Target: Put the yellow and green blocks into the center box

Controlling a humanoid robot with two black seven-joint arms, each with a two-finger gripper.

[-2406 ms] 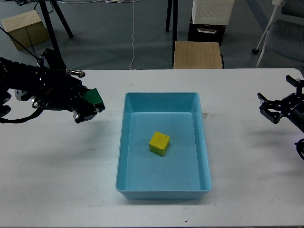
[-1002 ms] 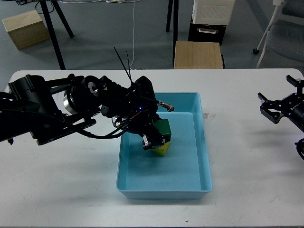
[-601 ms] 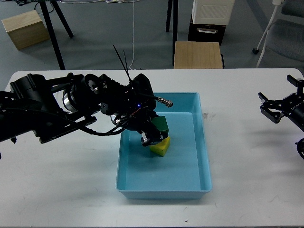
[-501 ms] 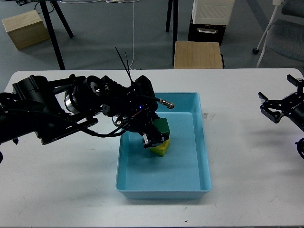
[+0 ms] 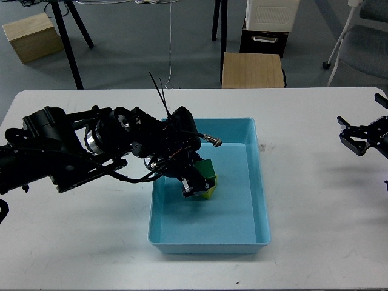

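Observation:
The blue box (image 5: pixel 262 200) stands in the middle of the white table. My left arm reaches into it from the left. My left gripper (image 5: pixel 197 179) is shut on the green block (image 5: pixel 206 169) and holds it low in the box, right on top of the yellow block (image 5: pixel 210 192). Only a yellow sliver shows beneath the green block. My right gripper (image 5: pixel 353 138) hovers over the table's far right edge, open and empty, well away from the box.
Behind the table stand a wooden stool (image 5: pixel 252 70), a white unit (image 5: pixel 271 12) and a chair (image 5: pixel 364 42) at the right. A wooden crate (image 5: pixel 31 36) and tripod legs (image 5: pixel 71 36) are on the floor at the back left.
My left arm carried the green block from the table's left into the box and lowered it onto the yellow block. My right gripper shifted slightly to the right.

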